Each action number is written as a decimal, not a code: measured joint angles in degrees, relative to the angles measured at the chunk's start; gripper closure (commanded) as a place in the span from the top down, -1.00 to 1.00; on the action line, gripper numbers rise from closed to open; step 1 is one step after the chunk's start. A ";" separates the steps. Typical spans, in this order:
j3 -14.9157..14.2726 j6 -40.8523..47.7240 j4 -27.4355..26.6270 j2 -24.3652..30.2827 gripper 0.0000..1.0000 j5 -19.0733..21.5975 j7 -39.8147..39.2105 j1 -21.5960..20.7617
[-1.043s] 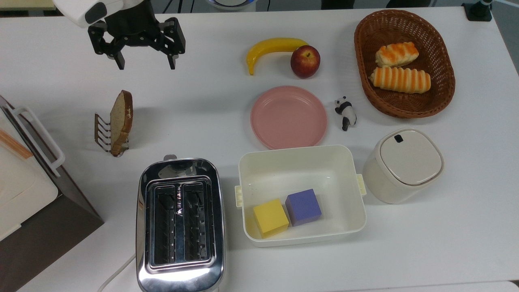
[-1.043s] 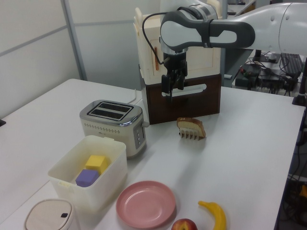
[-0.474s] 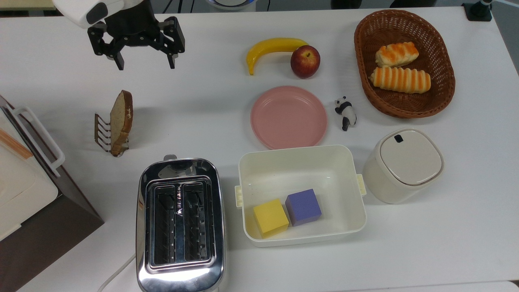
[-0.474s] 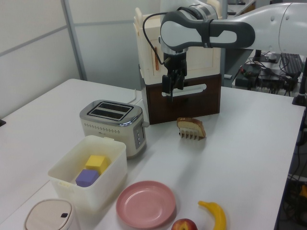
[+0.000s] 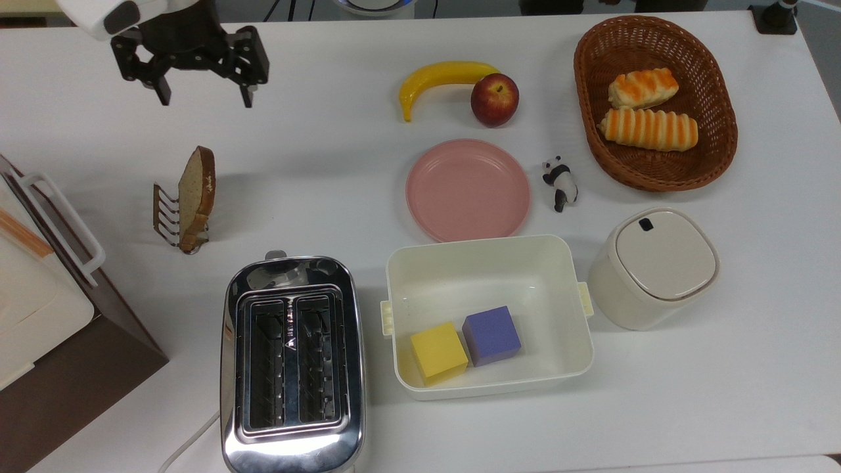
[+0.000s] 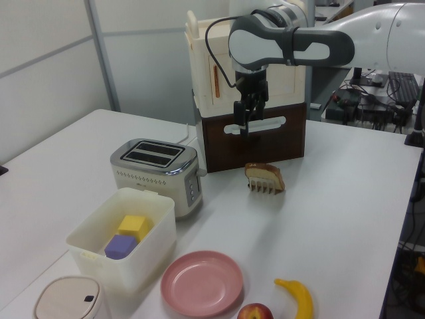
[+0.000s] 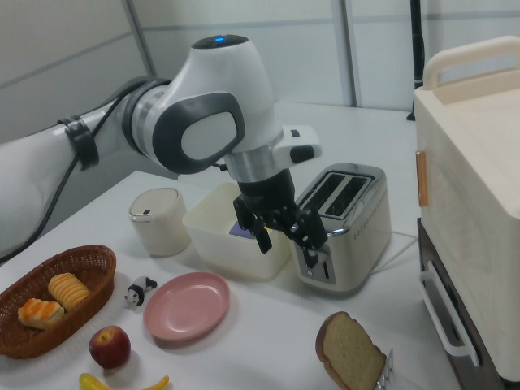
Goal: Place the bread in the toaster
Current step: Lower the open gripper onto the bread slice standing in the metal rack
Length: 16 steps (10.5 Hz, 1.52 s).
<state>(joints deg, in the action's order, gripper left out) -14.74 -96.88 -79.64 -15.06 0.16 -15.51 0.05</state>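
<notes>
The bread [image 5: 196,190] is a tan slice with a brown crust, standing on edge in a small wire rack [image 5: 164,213] at the top view's left. It also shows in the left view [image 6: 264,175] and the right view [image 7: 349,349]. The chrome two-slot toaster [image 5: 289,447] stands near the front, both slots empty [image 6: 156,169] [image 7: 349,219]. My gripper [image 5: 204,100] hangs open and empty above the table, farther back than the bread and apart from it [image 6: 247,126] [image 7: 288,242].
A white tub [image 5: 486,244] with a yellow and a purple cube sits to the right of the toaster in the top view. A pink plate [image 5: 468,189], banana [image 5: 440,74], apple [image 5: 494,98], panda figure [image 5: 560,182], basket [image 5: 657,176] of rolls and lidded canister [image 5: 650,266] lie further right. A brown-and-cream cabinet [image 5: 39,309] fills the top view's left edge.
My open gripper has shifted toward the top view's left and slightly back, moving right in the left view. The bread and toaster have not moved.
</notes>
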 measured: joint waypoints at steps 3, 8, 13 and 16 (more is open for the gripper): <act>-0.12 0.00 -1.18 -1.12 1.00 -2.27 -0.16 2.28; -0.11 -0.31 -1.96 -6.28 1.00 -4.13 -0.18 2.63; 0.15 -2.07 -1.99 -9.52 0.23 -7.17 -0.19 2.62; 0.39 -2.77 -1.99 -10.47 -0.39 -7.28 -0.82 2.61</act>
<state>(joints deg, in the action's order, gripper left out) -14.36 -99.65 -81.63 -25.52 -7.13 -16.34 2.65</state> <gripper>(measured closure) 0.295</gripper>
